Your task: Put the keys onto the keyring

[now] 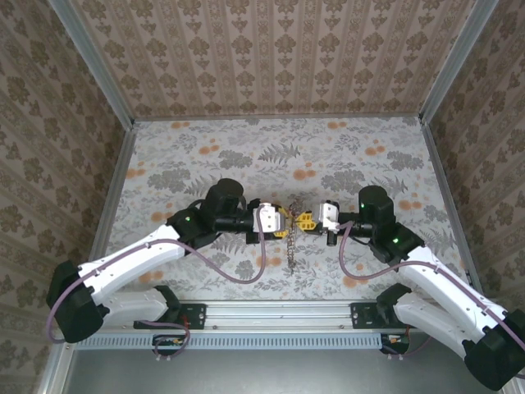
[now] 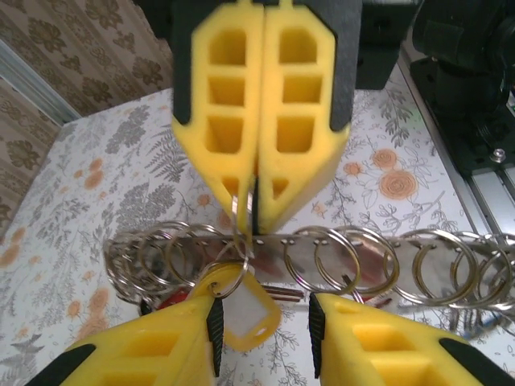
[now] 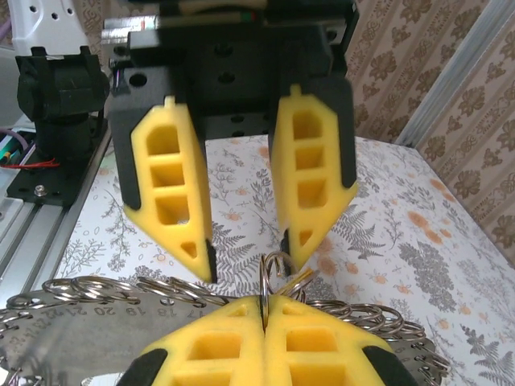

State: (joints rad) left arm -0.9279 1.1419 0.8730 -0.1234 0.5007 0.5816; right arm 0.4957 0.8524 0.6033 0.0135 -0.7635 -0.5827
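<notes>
- your left gripper (image 1: 287, 220) reaches in from the left over the middle of the table (image 1: 246, 156). its fingers are released and spread apart, gripping nothing.
- in its own wrist view, the left gripper (image 2: 264, 322) has a yellow key head (image 2: 249, 314) lying in the gap, close to one finger. you cannot tell whether they touch.
- a little left of that key head, a red piece (image 2: 173, 301) peeks out under the rings. too much is hidden to say what it is.
- a flat metal bar (image 1: 291, 246) hangs in the air between your two grippers, with many silvery rings (image 2: 434, 269) threaded along it. the same bar (image 3: 80, 338) carries stamped numbers in the right wrist view.
- the keyring (image 2: 236, 213) stands upright just above the bar (image 2: 273, 251), and a loop at its lower end passes through the yellow key head.
- your right gripper (image 1: 302, 220) faces the left one, tips nearly meeting. its fingers are clenched on the keyring (image 3: 278, 255), pinching it at their very tips (image 3: 264, 304).
- seen from the left wrist, the right gripper (image 2: 253, 221) hangs straight over the bar with both pads pressed together.
</notes>
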